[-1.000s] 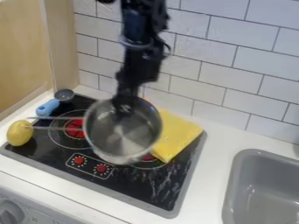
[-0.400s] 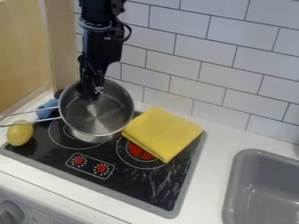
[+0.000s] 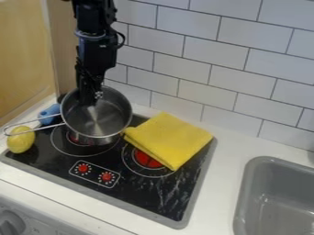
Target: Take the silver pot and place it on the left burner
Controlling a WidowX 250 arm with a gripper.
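Moving left and a little down, the silver pot (image 3: pixel 101 121) is coming with my end effector (image 3: pixel 92 98), which is pinching its rim. I am likely starting the putting-down step: the pot is sitting over the left burner (image 3: pixel 60 144), maybe touching. Next I'm needing gentle lowering, then letting go. Inside, bare metal is shining.

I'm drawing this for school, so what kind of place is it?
Probably a toy kitchen: there's a black stovetop with red burners, a silver pot and a grey sink.
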